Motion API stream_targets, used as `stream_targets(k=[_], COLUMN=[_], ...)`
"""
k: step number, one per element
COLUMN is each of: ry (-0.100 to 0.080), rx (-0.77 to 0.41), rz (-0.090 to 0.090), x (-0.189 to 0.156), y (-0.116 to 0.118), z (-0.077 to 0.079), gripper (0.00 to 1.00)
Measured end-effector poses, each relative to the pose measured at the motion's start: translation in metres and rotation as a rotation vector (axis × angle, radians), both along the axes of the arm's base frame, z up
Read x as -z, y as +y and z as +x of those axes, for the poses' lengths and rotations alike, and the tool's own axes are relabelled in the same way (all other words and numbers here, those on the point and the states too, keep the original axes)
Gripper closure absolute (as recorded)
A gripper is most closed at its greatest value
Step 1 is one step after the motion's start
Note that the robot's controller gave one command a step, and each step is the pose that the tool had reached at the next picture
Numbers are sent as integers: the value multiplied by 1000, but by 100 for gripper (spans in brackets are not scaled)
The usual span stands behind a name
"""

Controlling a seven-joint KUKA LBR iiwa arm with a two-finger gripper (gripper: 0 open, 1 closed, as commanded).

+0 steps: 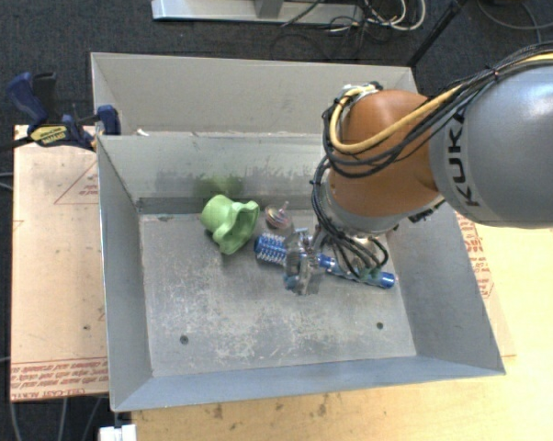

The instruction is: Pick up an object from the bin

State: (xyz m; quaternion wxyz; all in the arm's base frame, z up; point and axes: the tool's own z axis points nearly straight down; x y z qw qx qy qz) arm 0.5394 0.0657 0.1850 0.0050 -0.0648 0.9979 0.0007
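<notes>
My gripper [300, 272] is low in the middle of the bin, under the orange wrist cover. It stands right at a blue brush-like thing [273, 249] with a bristled head on the left; its blue handle end [381, 280] sticks out on the right. The gripper covers the brush's middle. A small pinkish-brown round thing [278, 217] lies just behind the gripper. A green plastic cup-shaped piece [229, 220] lies to the left of the brush head, near the back wall.
The arm and its orange cover with cables hang over the bin's right back part and hide the floor there. Bare bin floor stretches to the front and left of the gripper.
</notes>
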Motion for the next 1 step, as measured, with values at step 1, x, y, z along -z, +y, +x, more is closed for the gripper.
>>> stream_targets(k=[1], ry=[-2], rx=[-15], rz=[0], x=[-131], y=[10], z=[-30], gripper=[100])
